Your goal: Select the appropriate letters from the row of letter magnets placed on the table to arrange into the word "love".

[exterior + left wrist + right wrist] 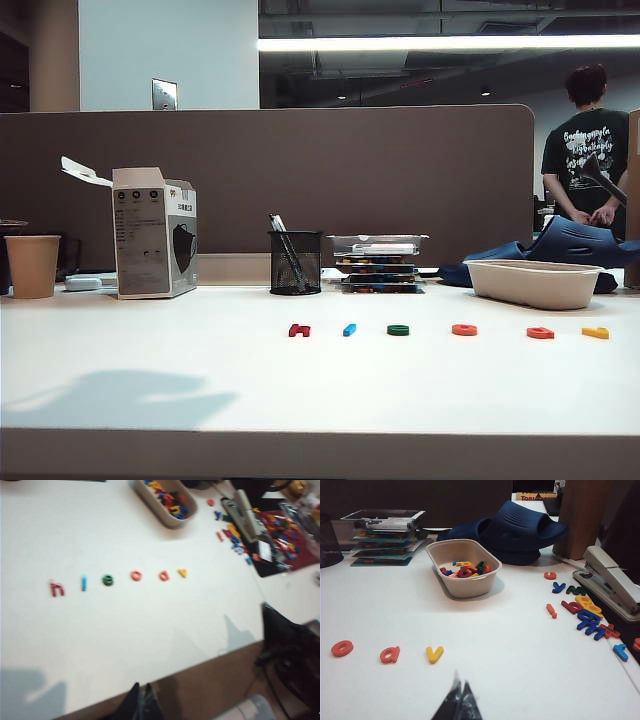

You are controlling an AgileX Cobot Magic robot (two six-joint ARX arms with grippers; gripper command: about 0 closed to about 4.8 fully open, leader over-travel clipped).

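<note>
Well, the white table (150, 400) carries a straight row of six letter magnets running parallel to its front edge, about midway back and toward the right half. From the left: a dark red "n" (299, 330), a blue bar "l" (349, 329), a dark green "e" (398, 329), an orange ring "o" (464, 329), a red-orange "a" (540, 332) and a yellow "v" (596, 332), which lies nearest the table's right edge. They are evenly spaced, none touching, all lying flat.

Along the back edge, left to right, stand a paper cup (32, 265), an opened cardboard box (153, 232), a black mesh pen holder (295, 262), a stack of clear trays (379, 262) and a beige oval tub (533, 283) holding more coloured letters. Behind the tub lies a pair of navy slippers (520, 527). Near the right edge, loose letters (582, 612) are scattered beside a grey stapler (612, 582).

Neither arm shows in the exterior view. The left gripper (141, 702) hangs above the table's front edge, fingers pressed together, holding nothing, well apart from the row. The right gripper (458, 700) sits near the front edge, just in front of the "v", its fingers likewise together and empty.
</note>
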